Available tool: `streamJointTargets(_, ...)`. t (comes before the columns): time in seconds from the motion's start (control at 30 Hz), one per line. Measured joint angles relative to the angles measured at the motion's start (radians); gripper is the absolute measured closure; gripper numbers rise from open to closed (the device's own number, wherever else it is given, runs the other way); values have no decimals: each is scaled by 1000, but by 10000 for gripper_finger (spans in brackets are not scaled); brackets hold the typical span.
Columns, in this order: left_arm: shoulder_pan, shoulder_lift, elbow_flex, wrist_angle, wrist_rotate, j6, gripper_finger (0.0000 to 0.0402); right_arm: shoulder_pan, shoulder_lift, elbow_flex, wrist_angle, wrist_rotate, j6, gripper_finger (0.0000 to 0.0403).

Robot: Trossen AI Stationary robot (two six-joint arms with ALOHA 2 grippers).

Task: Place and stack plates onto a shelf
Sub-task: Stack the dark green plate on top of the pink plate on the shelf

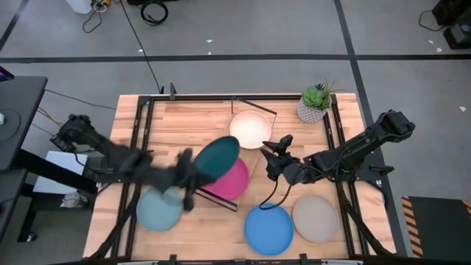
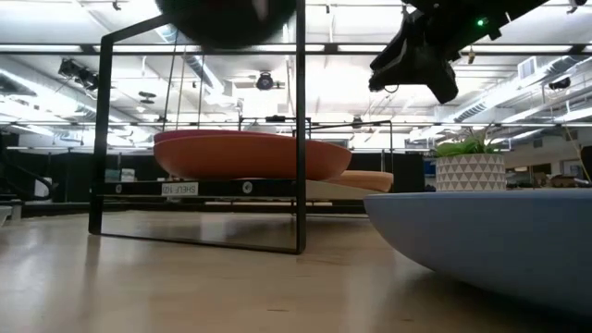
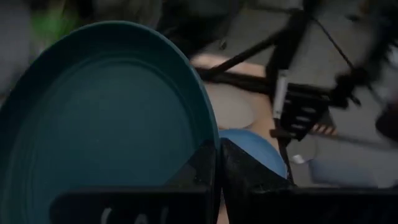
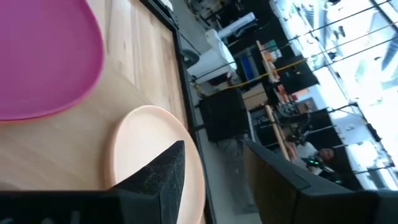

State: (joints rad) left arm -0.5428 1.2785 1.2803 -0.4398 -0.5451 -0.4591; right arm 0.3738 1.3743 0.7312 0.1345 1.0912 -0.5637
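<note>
My left gripper [image 1: 190, 173] is shut on a dark teal plate [image 1: 218, 158], held in the air over the shelf's near end. The shelf [image 2: 231, 189], a light-wood board with black wire end frames, carries a magenta plate [image 1: 234, 182] and, toward the far end, a cream plate [image 1: 250, 130]. My right gripper [image 1: 275, 157] hovers open just right of the shelf, above the table, and touches nothing. Its wrist view shows the cream plate [image 4: 155, 155] and the magenta plate [image 4: 43, 56] above and to the left of it. An orange-red plate shows under the magenta plate. My left gripper pinches the dark teal plate's rim [image 3: 210, 127] between its two fingers, at the edge nearest the arm. The fingers come roughly level from the table's left. The plate is lifted clear and tilted, above the magenta plate.
On the tabletop lie a pale blue plate [image 1: 158, 208] near the left front, a bright blue plate [image 1: 268, 230] at the near edge and a grey-beige plate [image 1: 315, 218] to its right. A potted plant [image 1: 315, 103] stands at the far right corner. Black table-frame rails run along both sides.
</note>
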Motion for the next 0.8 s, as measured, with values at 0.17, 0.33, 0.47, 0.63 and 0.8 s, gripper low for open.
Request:
streamJointTargets(0.17,248,23,12,-109,274,-192,385,-16,-45,0,-113,-12,67,243)
streamJointTargets(0.33,369,87,13,-101,440,-244,385,-44,-93,0,-233,-46,152,247)
streamJointTargets(0.47,398,155,14,-84,541,-264,384,-79,-121,0,-312,-116,227,247)
streamJointTargets(0.63,375,241,84,-128,627,-214,385,-121,-131,0,-347,-178,256,247)
streamJointTargets(0.8,352,314,159,-204,646,-131,384,-135,-131,0,-347,-217,261,249)
